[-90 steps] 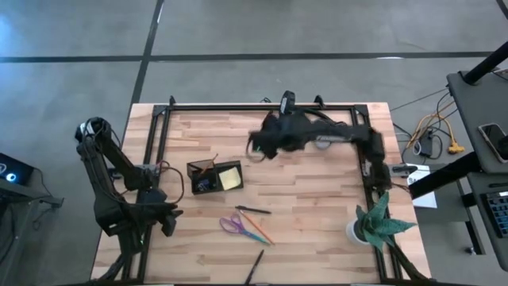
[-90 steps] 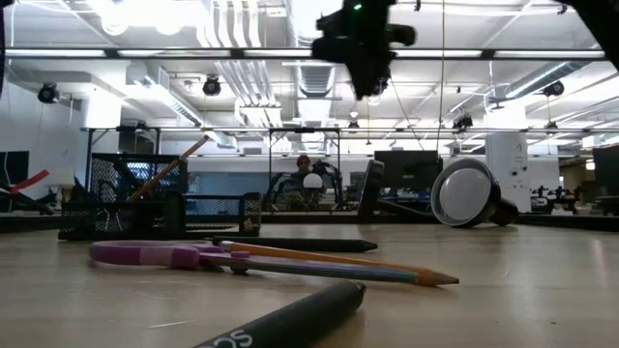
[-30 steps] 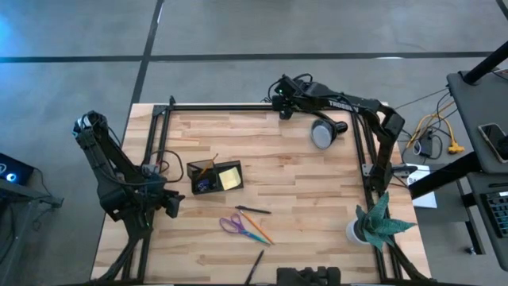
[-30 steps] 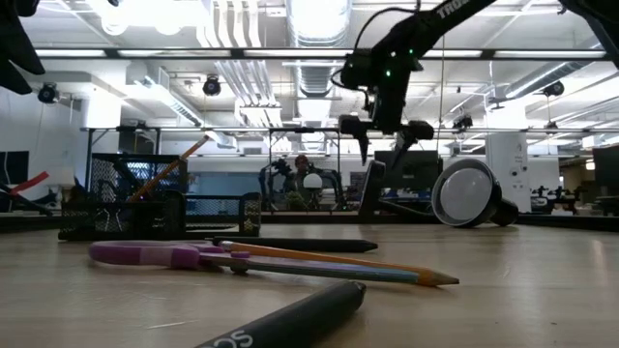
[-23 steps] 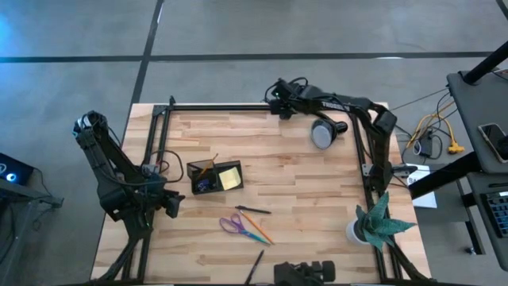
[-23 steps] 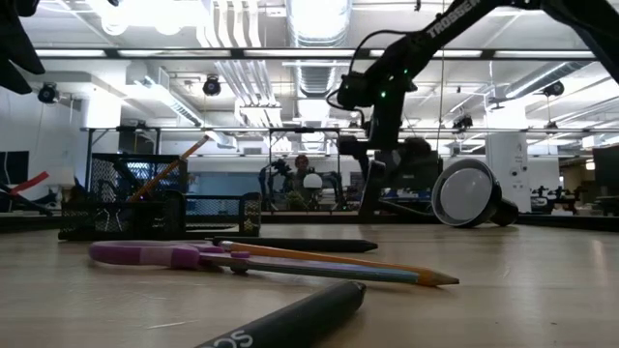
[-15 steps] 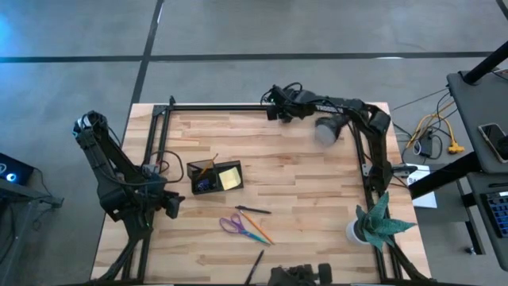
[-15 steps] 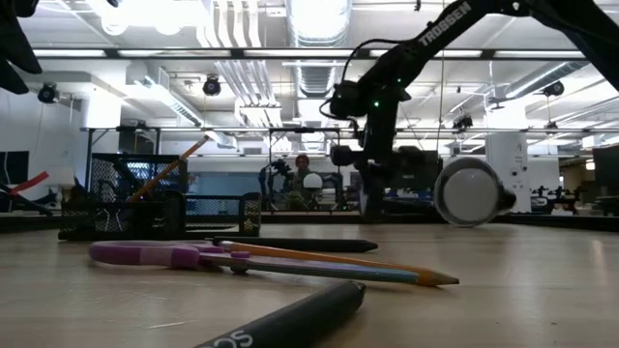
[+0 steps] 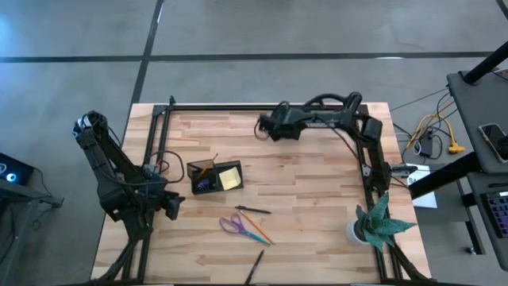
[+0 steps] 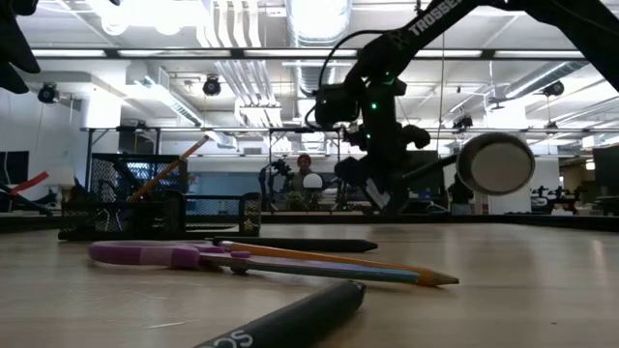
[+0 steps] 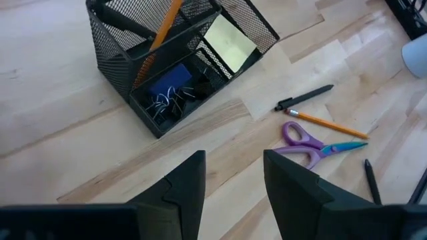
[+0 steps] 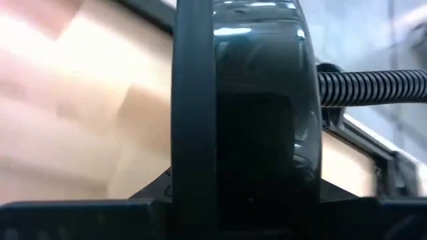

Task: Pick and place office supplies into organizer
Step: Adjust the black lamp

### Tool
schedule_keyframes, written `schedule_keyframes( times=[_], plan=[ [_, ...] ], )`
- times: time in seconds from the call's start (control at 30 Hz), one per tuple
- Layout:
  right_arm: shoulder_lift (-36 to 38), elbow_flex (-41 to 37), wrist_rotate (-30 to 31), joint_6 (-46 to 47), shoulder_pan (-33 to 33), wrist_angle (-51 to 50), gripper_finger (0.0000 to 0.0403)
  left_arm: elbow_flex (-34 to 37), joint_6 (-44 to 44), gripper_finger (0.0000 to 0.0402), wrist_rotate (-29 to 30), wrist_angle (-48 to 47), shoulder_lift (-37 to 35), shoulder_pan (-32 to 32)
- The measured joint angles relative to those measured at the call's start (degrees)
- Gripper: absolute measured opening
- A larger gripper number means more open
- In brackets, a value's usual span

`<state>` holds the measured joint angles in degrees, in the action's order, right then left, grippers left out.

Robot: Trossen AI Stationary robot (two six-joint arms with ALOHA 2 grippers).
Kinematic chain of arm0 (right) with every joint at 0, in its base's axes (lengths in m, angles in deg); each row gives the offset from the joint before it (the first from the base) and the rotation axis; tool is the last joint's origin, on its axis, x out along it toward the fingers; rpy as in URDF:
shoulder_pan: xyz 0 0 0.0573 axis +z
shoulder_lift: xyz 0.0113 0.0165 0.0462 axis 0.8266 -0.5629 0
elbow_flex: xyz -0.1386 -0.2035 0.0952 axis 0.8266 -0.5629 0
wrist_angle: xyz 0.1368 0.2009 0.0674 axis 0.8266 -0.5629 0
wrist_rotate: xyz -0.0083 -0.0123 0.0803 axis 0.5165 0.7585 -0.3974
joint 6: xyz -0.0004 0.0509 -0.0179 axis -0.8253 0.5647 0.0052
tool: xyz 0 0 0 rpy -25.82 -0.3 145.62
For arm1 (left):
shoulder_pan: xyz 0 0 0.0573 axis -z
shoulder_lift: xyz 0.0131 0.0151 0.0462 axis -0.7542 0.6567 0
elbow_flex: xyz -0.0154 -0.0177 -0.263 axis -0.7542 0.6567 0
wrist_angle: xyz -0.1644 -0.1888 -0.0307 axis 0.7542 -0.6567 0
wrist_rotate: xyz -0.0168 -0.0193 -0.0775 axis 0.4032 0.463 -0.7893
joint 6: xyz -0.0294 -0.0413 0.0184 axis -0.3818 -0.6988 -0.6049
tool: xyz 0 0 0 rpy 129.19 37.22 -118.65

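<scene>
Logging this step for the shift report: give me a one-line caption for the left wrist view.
Open left pincer hovers over the table near the mesh organizer, with purple-handled scissors, pencil and pen loose beyond it.

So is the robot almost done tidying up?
Not yet. Done: the organizer holds a pad, one pencil and clips. In hand: the right hand grips the lamp up off the table, which is no supply. Left: scissors, another pencil and two pens lie on the table. The left hand waits open near the organizer.
</scene>
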<state>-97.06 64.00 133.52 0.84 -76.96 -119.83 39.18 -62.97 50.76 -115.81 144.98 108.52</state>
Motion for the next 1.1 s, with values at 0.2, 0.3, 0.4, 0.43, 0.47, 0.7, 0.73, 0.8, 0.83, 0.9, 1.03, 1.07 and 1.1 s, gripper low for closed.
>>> schedule_keyframes(
  times=[0.2, 0.3, 0.4, 0.43, 0.47, 0.7, 0.73, 0.8, 0.83, 0.9, 1.03, 1.07, 1.1],
  plan=[
    [-6.62, 0.18, 4.33, -0.91, 7.11, -8.74, 0.0106, 0.0, 1.66, 0.0132, -0.05, 0.1, 0.02, 0.02],
    [-10.1, 0.25, 6.69, -4.33, 9.91, -12.24, 0.0106, 0.0, 3.25, 0.0132, -0.05, 0.23, 0.02, 0.03],
    [-11.85, 0.55, 6.51, -5.38, 11.96, -12.84, 0.0106, 0.0, 3.5, 0.0132, -0.1, 0.35, 0.02, 0.03],
    [-11.95, 0.86, 5.51, -5.32, 12.35, -12.98, 0.0106, 0.0, 3.52, 0.0132, -0.1, 0.52, 0.02, 0.07],
    [-12.04, 1.26, 4.25, -5.26, 12.54, -13.05, 0.0106, 0.0, 3.54, 0.0132, -0.1, 0.67, 0.02, 0.07],
    [-11.82, 4.64, -1.43, -14.02, 12.74, -10.93, 0.0136, 0.0, 6.75, 0.0132, -0.12, 2.17, 0.02, 0.08],
    [-11.82, 4.74, -1.51, -15.38, 12.78, -9.85, 0.014, 0.0, 6.84, 0.0132, -0.12, 2.17, 0.02, 0.11],
    [-11.88, 4.73, -1.71, -16.5, 12.83, -8.87, 0.0143, 0.0, 6.85, 0.0132, -0.12, 2.17, 0.02, 0.11],
    [-12.23, 4.74, -1.7, -16.52, 12.85, -8.77, 0.0144, 0.0, 6.84, 0.0132, -0.12, 2.17, 0.02, 0.11],
    [-12.32, 4.76, -1.64, -15.92, 13.03, -9.18, 0.0145, 0.0, 6.84, 0.0132, -0.12, 2.22, 0.02, 0.09],
    [-12.49, 4.82, -1.48, -15.89, 13.84, -9.2, 0.0153, 0.0, 7.0, 0.0132, -0.12, 2.26, 0.02, 0.09],
    [-12.55, 4.9, -1.47, -15.88, 14.08, -9.18, 0.0157, 0.0, 7.48, 0.0132, -0.12, 2.4, 0.02, 0.09],
    [-12.59, 4.9, -1.49, -15.86, 14.36, -9.2, 0.0161, 0.0, 7.96, 0.0132, -0.12, 2.7, 0.02, 0.09]
  ],
)
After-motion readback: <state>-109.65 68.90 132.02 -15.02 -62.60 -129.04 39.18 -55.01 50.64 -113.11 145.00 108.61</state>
